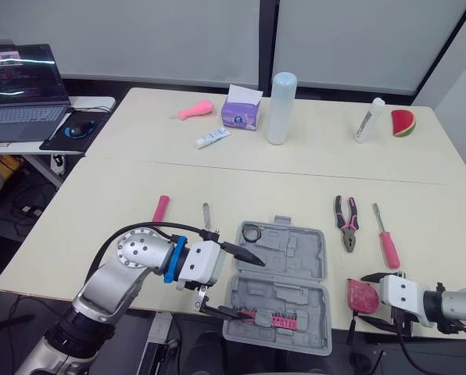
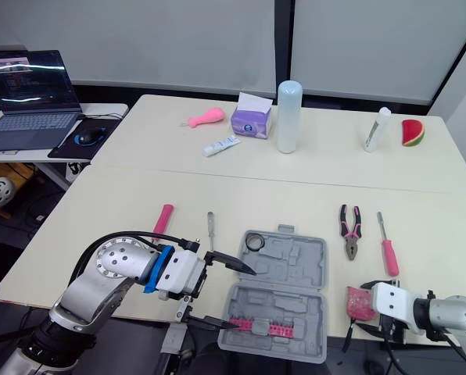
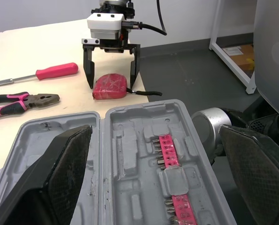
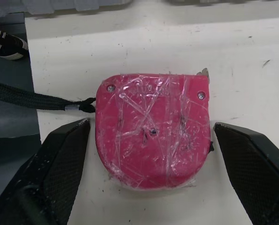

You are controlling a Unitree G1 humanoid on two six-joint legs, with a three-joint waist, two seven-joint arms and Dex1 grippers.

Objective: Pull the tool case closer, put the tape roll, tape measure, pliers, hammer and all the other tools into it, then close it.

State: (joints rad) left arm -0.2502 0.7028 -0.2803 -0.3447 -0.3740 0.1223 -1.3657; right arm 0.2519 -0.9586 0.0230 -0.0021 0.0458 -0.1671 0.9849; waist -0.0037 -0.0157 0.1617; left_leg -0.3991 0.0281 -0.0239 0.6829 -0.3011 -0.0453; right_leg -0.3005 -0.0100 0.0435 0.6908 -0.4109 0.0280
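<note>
Left tool (image 1: 244, 287) spread wide at the left edge of the open grey tool case (image 1: 307, 250), which lies at the near edge of the desk (image 1: 100, 226), with a pink bit strip (image 1: 270, 319) in its near half and a black tape roll (image 1: 251, 232) in a far corner. Right tool (image 4: 151, 126), open, straddles the red tape measure (image 1: 361, 298) just right of the case, fingers clear of it. Pliers (image 1: 346, 223) and a pink-handled screwdriver (image 1: 387, 246) lie beyond; a pink-handled tool (image 1: 161, 208) lies left of the case
</note>
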